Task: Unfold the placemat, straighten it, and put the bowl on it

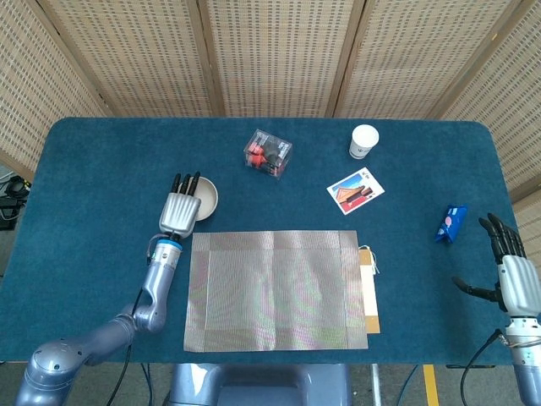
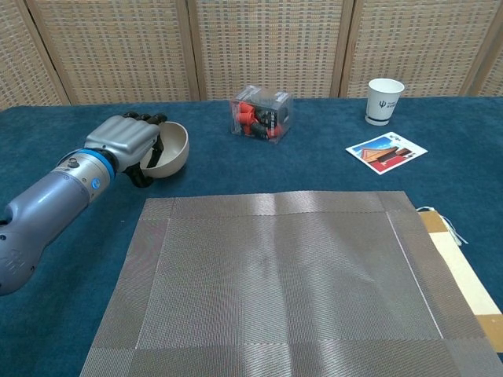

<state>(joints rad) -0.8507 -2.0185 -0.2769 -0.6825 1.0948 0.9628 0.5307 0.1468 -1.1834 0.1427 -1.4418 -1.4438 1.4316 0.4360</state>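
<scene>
Woven grey placemat (image 1: 275, 290), rectangular, lying flat and unfolded near the front edge of the table (image 1: 101, 161); fine ribbed weave with a broader border band and faint crease lines running across it. Table surface is deep blue, felt-like cloth.

Cream bowl (image 2: 170, 148), small, round, smooth-walled; just beyond the placemat's far left corner, off the mat. It is tipped, its opening turned toward the left hand and its far rim raised.

Left hand (image 2: 130, 140): silver metal back, black fingers (image 1: 185, 180). The fingers hook over the bowl's near rim into the cavity, with the thumb against the outer wall below, so the hand grips the bowl. Forearm is grey with a blue ring at the wrist, reaching in low from the table's front left.

Right hand (image 1: 507, 266): at the far right edge of the table, seen in the head view only. Black fingers extended and apart, thumb out to the side, holding nothing.

Clear plastic box (image 2: 262, 113), rectangular, holding red and black pieces; far centre.

White paper cup (image 2: 384, 100), upright, small dark mark on its side.

Printed card (image 2: 386, 151), flat, red and blue picture, near the cup.

Tan cardboard strip (image 1: 368, 290), lying along the placemat's right edge, with a thin white string (image 1: 374, 260) at its far end.

Blue packet (image 1: 450, 222), small, lying flat near the right hand.
</scene>
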